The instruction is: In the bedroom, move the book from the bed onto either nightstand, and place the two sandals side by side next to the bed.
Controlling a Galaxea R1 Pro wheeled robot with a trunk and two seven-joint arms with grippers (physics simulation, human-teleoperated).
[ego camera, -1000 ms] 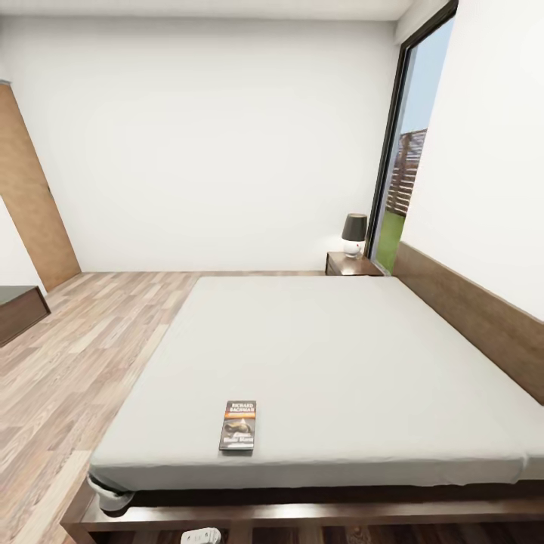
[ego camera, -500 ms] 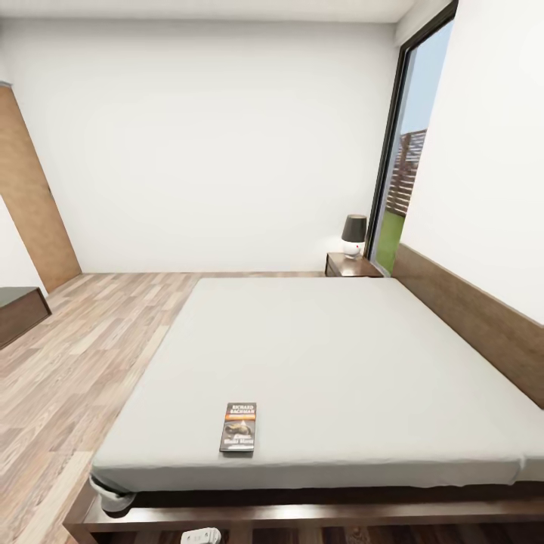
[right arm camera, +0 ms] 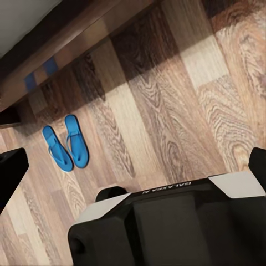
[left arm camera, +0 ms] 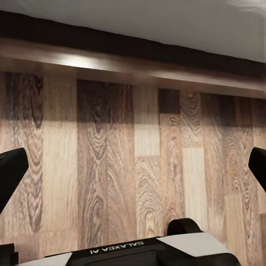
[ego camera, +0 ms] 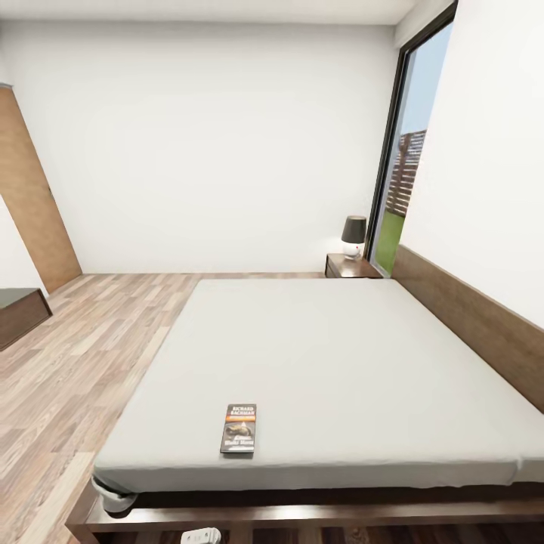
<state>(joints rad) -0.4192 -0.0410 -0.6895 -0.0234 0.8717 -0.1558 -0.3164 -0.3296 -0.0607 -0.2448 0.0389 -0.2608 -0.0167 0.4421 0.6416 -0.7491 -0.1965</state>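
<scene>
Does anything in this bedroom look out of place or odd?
Only the book: it lies alone on the bare bed, near its side edge. The sandals lie neatly side by side on the floor by the bed frame. Nothing looks damaged.

We can read the white words "RICHARD BACHMAN" at the top of the small thin book with a dark cover and an orange band (ego camera: 238,428); the words lower on the cover are too blurry. We also read "GALAXEA" in white letters on the black body of the right gripper (right arm camera: 133,166), and "GALAXEA AI" on the left gripper (left arm camera: 133,163).
</scene>
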